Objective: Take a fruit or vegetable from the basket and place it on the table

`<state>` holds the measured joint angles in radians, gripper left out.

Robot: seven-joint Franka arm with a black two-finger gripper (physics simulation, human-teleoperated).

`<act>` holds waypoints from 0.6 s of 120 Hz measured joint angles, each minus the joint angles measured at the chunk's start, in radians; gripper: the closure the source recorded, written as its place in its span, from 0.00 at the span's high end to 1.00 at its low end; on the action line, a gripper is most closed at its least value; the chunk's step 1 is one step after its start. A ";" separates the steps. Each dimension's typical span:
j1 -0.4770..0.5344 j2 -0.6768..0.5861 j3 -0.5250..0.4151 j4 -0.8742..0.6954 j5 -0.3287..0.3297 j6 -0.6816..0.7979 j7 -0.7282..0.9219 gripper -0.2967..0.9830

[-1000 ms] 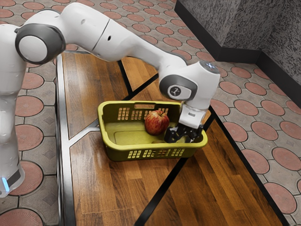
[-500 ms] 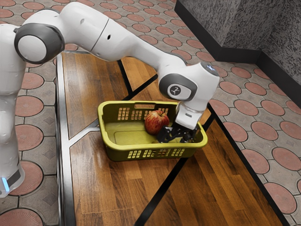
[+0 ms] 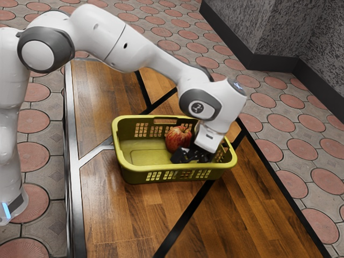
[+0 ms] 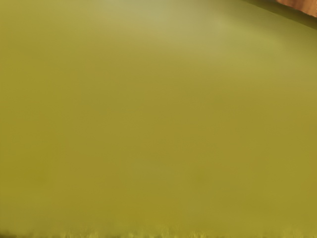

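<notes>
Claw (image 3: pixel 179 156) reaches into the basket (image 3: pixel 148 169), whether apart or together I cannot tell; from the exterior view's left come wooden table (image 3: pixel 115 215), basket on it, 1 red apple (image 3: pixel 178 139) inside, beside the claw

Basket (image 4: pixel 148 124), close under the lens: a broad, smooth expanse of olive-yellow; whether wall or floor of the basket cannot be told. The tone varies gently across the basket, with a pale, greyish sheen on the side nearer the counter (image 4: pixel 302 4), a browner olive over its middle, and a more saturated yellow-green in other parts. A nearly straight, darker green band marks the edge of the basket facing the counter. Directly past this band, a small wedge of the counter is visible, reddish-brown wood. Opposite, well apart from the counter, the basket's expanse ends in a thin, ragged fringe of brighter yellow flecks.
</notes>
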<state>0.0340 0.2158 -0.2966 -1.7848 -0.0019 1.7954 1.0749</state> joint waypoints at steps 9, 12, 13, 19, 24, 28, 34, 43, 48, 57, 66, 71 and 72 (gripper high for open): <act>0.000 0.000 0.004 -0.007 0.000 0.002 -0.001 0.77; 0.000 0.000 0.005 -0.012 0.000 0.003 -0.002 0.77; 0.000 0.000 0.006 -0.014 0.000 0.004 -0.002 0.77; 0.000 0.000 0.012 -0.023 0.000 0.009 -0.003 0.77; 0.000 0.000 0.014 -0.027 0.000 0.013 -0.005 0.75; 0.000 0.000 0.015 -0.028 0.000 0.017 -0.007 0.72; 0.000 -0.001 0.015 -0.029 0.002 0.026 -0.010 0.65; -0.003 -0.002 0.015 -0.028 0.009 0.042 -0.017 0.56; -0.005 -0.002 0.015 -0.028 0.013 0.050 -0.020 0.53; -0.007 -0.001 0.014 -0.029 0.018 0.061 -0.026 0.50; -0.008 -0.001 0.014 -0.029 0.020 0.069 -0.031 0.48; -0.009 -0.002 0.014 -0.028 0.021 0.072 -0.034 0.47; -0.009 -0.002 0.014 -0.028 0.021 0.073 -0.035 0.47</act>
<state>0.0249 0.2137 -0.2829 -1.8129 0.0193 1.8682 1.0403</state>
